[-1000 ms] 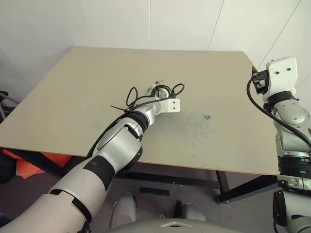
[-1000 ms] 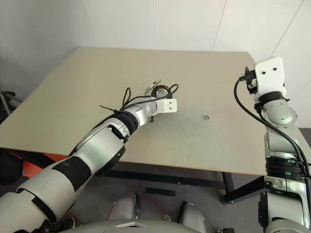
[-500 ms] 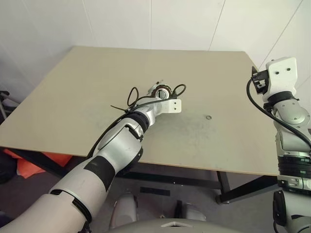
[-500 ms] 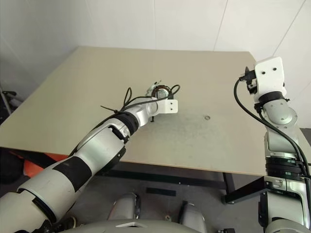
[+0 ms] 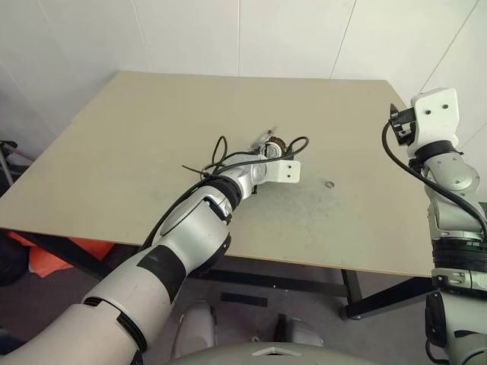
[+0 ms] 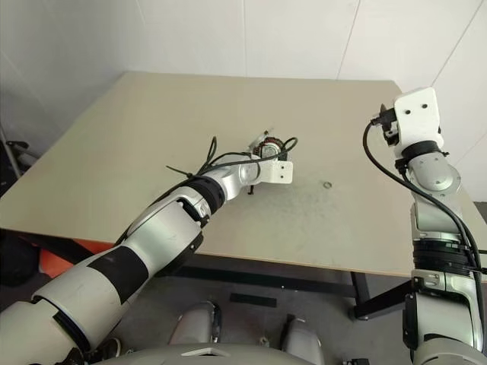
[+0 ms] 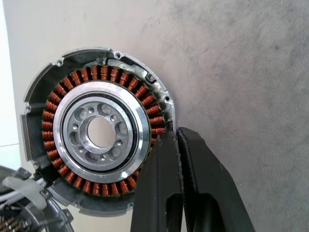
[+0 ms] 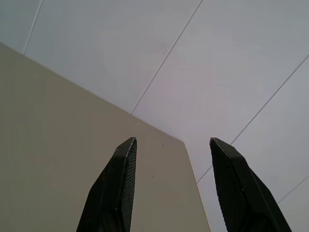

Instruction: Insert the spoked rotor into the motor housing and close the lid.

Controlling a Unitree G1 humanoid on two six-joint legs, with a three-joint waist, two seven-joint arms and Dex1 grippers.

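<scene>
Your left gripper (image 7: 175, 137) is pinched shut on the rim of the motor housing (image 7: 96, 130), resting on the middle of the table (image 5: 114, 144), with the spoked rotor (image 7: 101, 135) seated inside its copper windings. Your right gripper (image 8: 169, 145) hangs open and empty beyond the table's right edge. No readable writing is visible on anything.

The left arm (image 5: 190, 243) wears glossy silver-white shells, with a black band across the upper segment and black ribbed rings at the joints. Thin black cables loop loose near its wrist, where a white bracket (image 5: 288, 171) carries small screw holes. The right arm (image 5: 450, 205) is light grey with dark collar rings, topped by a white box (image 5: 435, 114) marked by two dark dots, and a thick black cable runs down beside it. Both grippers' fingers (image 8: 118, 188) are matte black, tapered, with ridged inner faces.
</scene>
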